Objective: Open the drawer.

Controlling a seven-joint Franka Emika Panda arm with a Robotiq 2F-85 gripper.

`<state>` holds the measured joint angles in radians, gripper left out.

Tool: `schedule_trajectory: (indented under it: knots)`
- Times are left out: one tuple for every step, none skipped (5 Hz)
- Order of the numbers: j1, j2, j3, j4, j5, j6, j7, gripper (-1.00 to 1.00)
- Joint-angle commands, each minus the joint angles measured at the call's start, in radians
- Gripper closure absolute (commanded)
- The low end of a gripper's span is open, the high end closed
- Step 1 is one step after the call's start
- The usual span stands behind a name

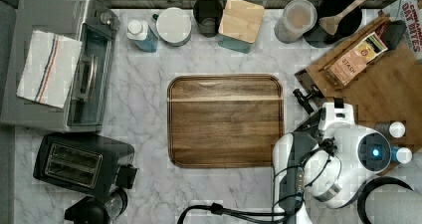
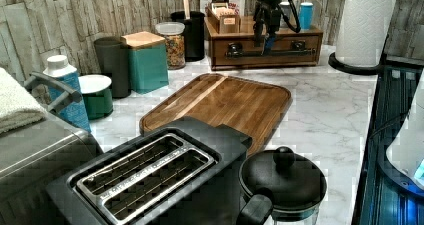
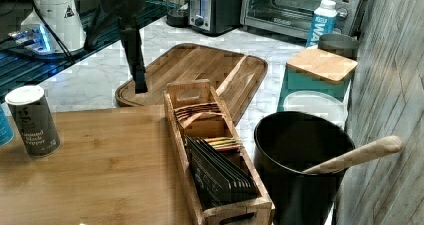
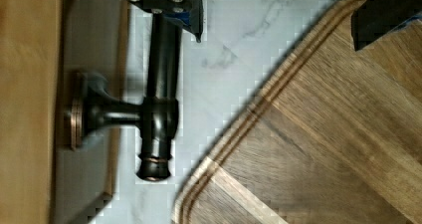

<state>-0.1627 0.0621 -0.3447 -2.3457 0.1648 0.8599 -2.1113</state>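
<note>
The drawer [image 2: 265, 52] sits in the upper right of the left view, its dark-brown front closed flush in a bamboo-topped unit [image 2: 295, 31] on the marble surface [image 2: 325, 115]. Its black bar handle [image 2: 270, 51] runs across the front on two brackets. The gripper [image 2: 268, 44] hangs down in front of the drawer. In the wrist view the jaws stand apart: one finger [image 4: 166, 0] shows over the bar handle [image 4: 159, 84], the other [image 4: 385, 12] is over the cutting board [image 4: 323, 134], well away from the bar. Whether the near finger touches the bar I cannot tell.

In the top view the cutting board [image 1: 225, 120] fills the centre of the frame, just beside the drawer unit, with a narrow strip of marble between them. On the unit, in the right view, stand a wooden tea-bag box [image 3: 210, 150] and a ground pepper shaker [image 3: 34, 121]. A black utensil holder [image 3: 300, 160] with a wooden spoon [image 3: 357, 155] stands at the lower right. A toaster oven [image 1: 59, 64] and black toaster [image 1: 79, 162] occupy the top view's left side.
</note>
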Motion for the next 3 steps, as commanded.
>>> schedule_trajectory:
  knots:
    - [-0.065, -0.003, -0.031, 0.054, 0.09, 0.178, -0.184, -1.0]
    - [-0.084, 0.027, -0.02, 0.052, 0.097, 0.184, -0.202, -1.0]
    - [-0.09, 0.003, -0.018, -0.012, 0.105, 0.221, -0.159, -1.0]
